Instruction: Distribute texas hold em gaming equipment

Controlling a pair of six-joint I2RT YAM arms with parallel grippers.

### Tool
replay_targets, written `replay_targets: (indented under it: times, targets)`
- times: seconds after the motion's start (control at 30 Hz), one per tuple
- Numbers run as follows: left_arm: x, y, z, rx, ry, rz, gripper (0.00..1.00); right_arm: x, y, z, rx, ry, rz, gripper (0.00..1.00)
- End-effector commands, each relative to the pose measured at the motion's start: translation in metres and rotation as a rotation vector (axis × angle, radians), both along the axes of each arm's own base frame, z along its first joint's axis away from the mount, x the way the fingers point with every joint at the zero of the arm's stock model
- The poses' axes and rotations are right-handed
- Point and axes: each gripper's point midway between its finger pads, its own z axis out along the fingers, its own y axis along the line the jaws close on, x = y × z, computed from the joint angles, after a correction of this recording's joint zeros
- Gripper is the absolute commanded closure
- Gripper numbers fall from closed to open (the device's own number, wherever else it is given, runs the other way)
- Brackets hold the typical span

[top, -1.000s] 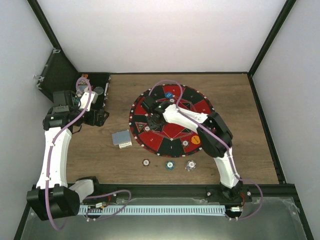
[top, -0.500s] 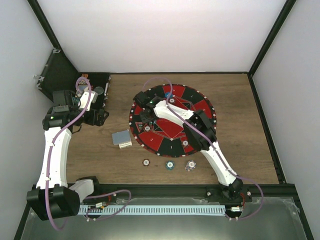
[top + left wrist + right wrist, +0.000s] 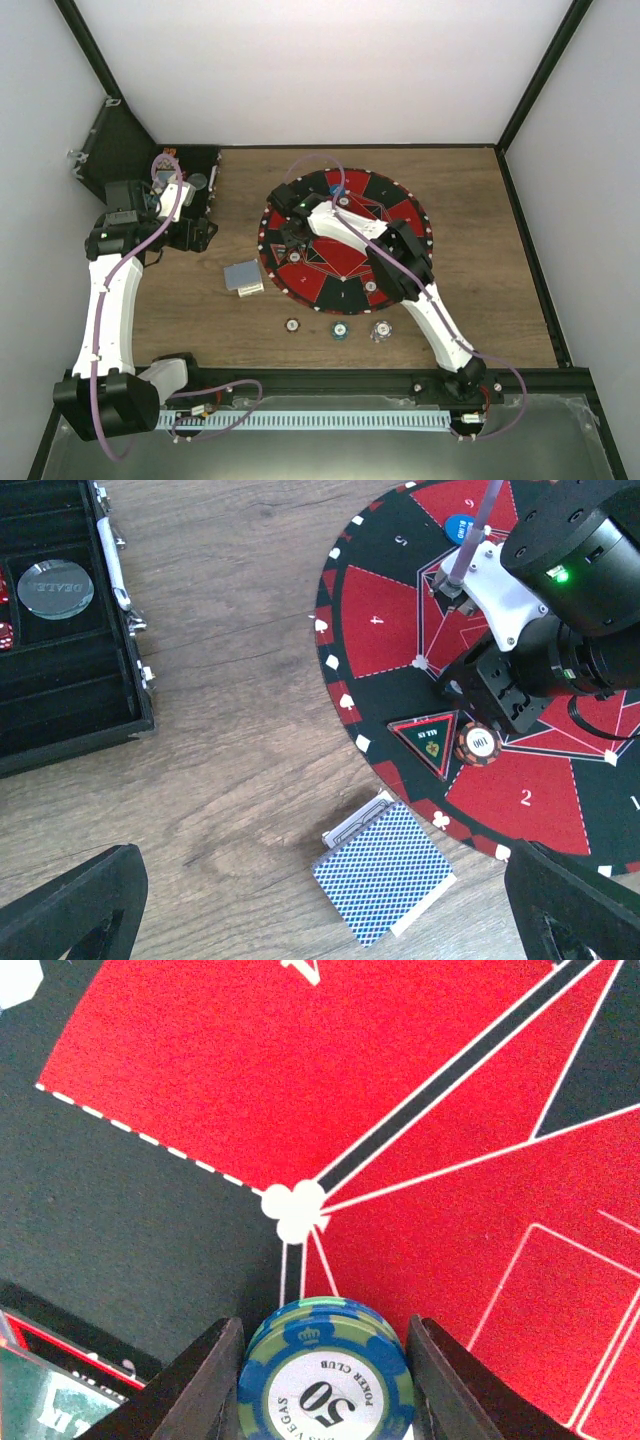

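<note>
Over on the left side of the mat (image 3: 375, 630), the right gripper (image 3: 322, 1375) is clamped on a blue-green 50 chip (image 3: 328, 1400), low over it. An orange 100 chip (image 3: 477, 744) already sits close by, and a blue button (image 3: 460, 527) is at the far edge. Three chips (image 3: 339, 329) wait on the table (image 3: 500, 250) on the near side. The card deck (image 3: 385, 872) lies undealt just left of the mat. The left gripper (image 3: 320, 920) is spread wide, holding nothing. Plenty left to hand out, I'd say.
</note>
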Motion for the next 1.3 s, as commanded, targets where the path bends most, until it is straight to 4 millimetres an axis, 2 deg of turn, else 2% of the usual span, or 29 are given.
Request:
replay_targets:
  times: [0.0,0.13,0.5,0.6,0.9,1.13,1.27]
  targets:
    - [0.000,0.001,0.011,0.005,-0.030,0.000,0.00,0.001,-0.009,0.023,-0.016,-0.031,0.005,0.77]
    - [0.000,0.002,0.011,0.010,-0.032,0.001,0.00,0.000,-0.010,0.028,-0.014,-0.034,0.012,0.76]
    - [-0.001,0.002,0.010,0.010,-0.029,0.002,0.00,-0.014,-0.020,0.020,-0.019,-0.010,0.020,0.71]
    - [0.000,0.001,0.011,0.005,-0.030,0.002,0.00,-0.015,-0.017,0.016,-0.009,0.003,0.031,0.66]
    - [-0.002,0.002,0.009,0.013,-0.028,0.004,0.00,-0.010,-0.004,0.005,0.013,0.014,0.048,0.65]
    - [-0.001,0.003,0.008,0.017,-0.029,0.003,0.00,-0.007,-0.006,0.008,-0.005,0.003,0.052,0.47]
    - [0.000,0.001,0.007,0.008,-0.025,-0.001,0.00,-0.004,-0.008,0.023,-0.011,-0.027,0.054,0.33]
